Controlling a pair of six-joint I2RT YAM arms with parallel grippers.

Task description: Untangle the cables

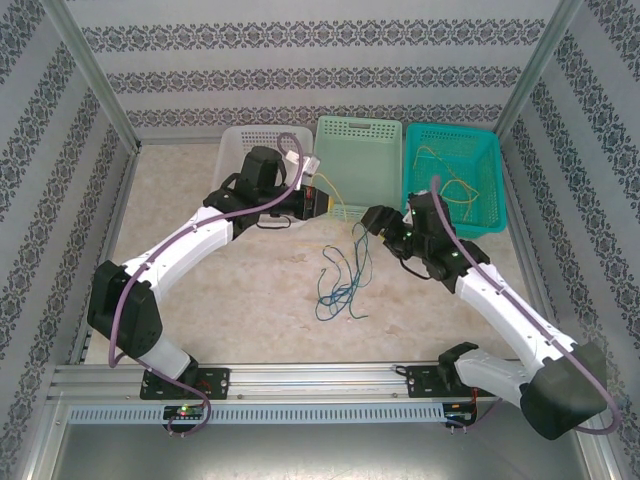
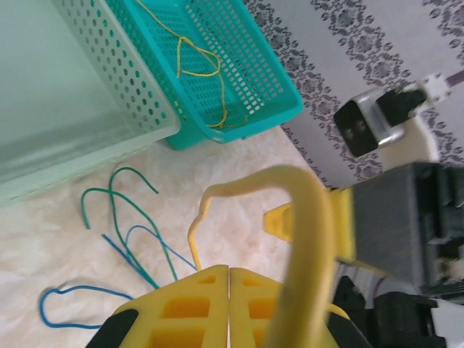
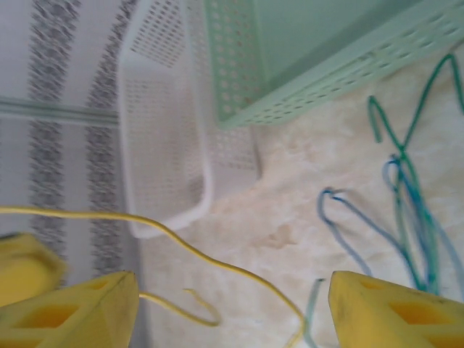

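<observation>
The left gripper [image 2: 229,281], its blocky yellow plastic fingers pressed flat together, pinches a thin yellow cable [image 2: 308,217] that arches over it in a stiff loop. The right gripper [image 3: 233,290] stands wide open, a yellow strand [image 3: 181,245] crossing the gap between its fingers. On the pale, mottled counter [image 1: 250,290] between the two arms, the green and dark blue cables [image 1: 340,275] lie loose in a tangle of narrow loops. Three perforated plastic baskets line the far edge: a white basket [image 1: 240,140], partly hidden behind the left arm, a pale green basket [image 1: 360,150] and a teal basket [image 1: 450,128]. The teal one holds curled yellow cables [image 1: 450,185].
</observation>
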